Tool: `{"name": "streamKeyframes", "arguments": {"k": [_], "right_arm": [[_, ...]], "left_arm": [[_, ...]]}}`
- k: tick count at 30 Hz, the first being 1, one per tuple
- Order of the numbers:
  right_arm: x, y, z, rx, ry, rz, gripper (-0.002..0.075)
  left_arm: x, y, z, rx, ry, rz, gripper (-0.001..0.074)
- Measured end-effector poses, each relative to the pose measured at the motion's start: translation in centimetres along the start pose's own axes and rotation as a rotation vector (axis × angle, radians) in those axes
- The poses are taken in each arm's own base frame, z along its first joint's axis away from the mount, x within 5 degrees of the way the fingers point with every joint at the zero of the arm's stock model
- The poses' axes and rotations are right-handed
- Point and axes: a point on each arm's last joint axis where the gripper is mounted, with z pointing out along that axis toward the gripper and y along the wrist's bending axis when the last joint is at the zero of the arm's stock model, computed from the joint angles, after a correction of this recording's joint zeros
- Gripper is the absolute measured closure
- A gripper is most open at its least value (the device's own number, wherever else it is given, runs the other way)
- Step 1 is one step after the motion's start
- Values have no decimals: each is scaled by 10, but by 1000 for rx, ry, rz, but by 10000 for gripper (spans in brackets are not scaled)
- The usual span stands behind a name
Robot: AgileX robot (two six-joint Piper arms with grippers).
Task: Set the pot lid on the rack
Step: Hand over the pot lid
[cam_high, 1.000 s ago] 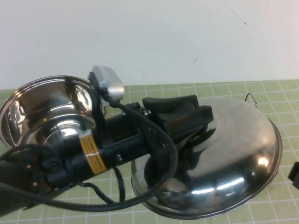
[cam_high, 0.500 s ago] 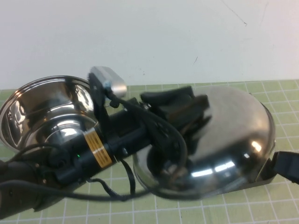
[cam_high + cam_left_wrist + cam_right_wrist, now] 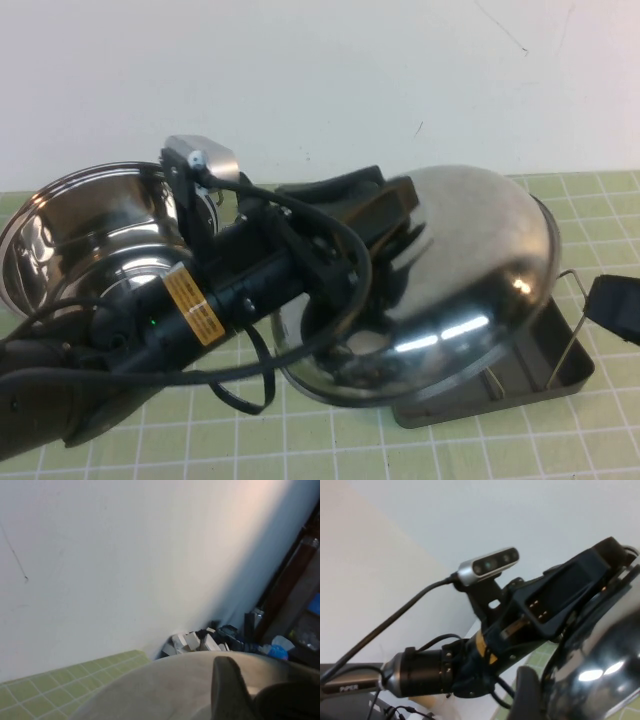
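The pot lid (image 3: 470, 265), a shiny steel dome, is held up and tilted, its low rim over the near left part of the rack (image 3: 525, 372). The rack is a dark grey tray with a silver wire loop (image 3: 566, 318). My left gripper (image 3: 385, 212) is shut at the lid's centre and hides the knob. In the left wrist view the lid (image 3: 170, 690) fills the lower part, with one dark finger (image 3: 227, 690) against it. My right gripper (image 3: 614, 306) hangs at the far right, just right of the rack and apart from the lid. The right wrist view shows the lid (image 3: 600, 670) close by.
The deep steel pot (image 3: 90, 235) stands at the back left, partly behind my left arm (image 3: 200, 310). The green gridded mat (image 3: 590, 440) covers the table. A white wall (image 3: 400, 80) rises right behind the table.
The left gripper has drawn the lid back to the left and tilted it steeper, uncovering the rack's tray and a wire loop. The right gripper has risen at the right edge.
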Motion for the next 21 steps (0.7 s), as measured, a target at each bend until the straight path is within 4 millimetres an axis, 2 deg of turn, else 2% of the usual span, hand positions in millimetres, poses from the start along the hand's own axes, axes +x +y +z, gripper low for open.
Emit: {"name": "streamKeyframes", "arguments": {"k": [5, 9, 12, 21], "right_arm": [[-3, -17, 9, 36, 29, 60, 242], [-5, -29, 16, 53, 54, 107, 242], [-9, -36, 22, 56, 73, 115, 258], [-15, -41, 28, 51, 80, 117, 335]], "left_arm": [[7, -10, 4, 36, 27, 5, 427], [9, -10, 6, 16, 30, 12, 427], [15, -20, 8, 74, 52, 37, 427], [18, -25, 10, 104, 60, 72, 427]]}}
